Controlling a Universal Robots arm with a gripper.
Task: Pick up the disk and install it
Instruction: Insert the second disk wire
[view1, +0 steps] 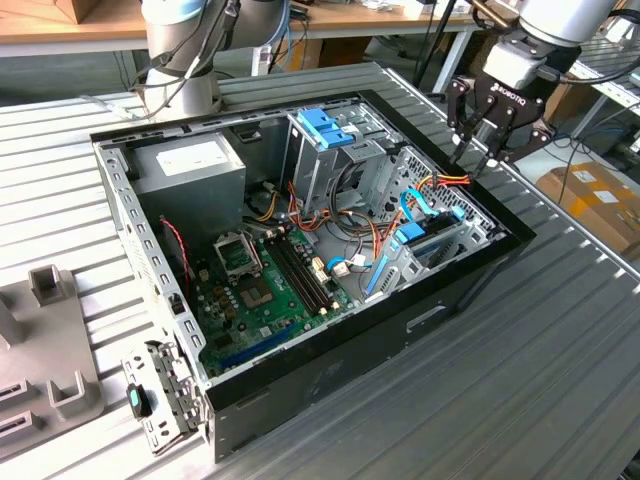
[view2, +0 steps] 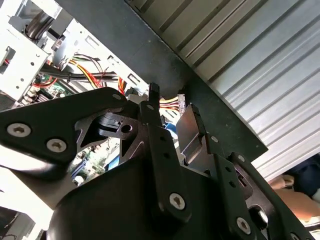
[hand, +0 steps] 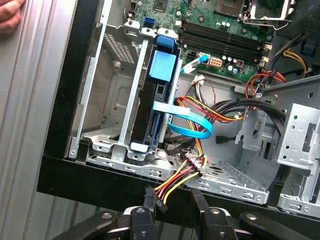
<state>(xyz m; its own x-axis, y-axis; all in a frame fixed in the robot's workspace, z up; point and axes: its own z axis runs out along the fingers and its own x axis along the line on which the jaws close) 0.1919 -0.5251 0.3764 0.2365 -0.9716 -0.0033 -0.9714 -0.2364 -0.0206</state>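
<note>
While the open computer case is lying on the ribbed bench | disk is sitting edge-up in the case's corner bay, blue rails showing | claw is hovering above the case's rim near that bay, fingers parted, gripping nothing.

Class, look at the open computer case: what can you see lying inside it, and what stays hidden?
Inside the computer case lie a green motherboard, a grey power supply, an upright drive cage and coloured cables. The disk sits in a bay, its lower faces covered by the metal frame.
</note>
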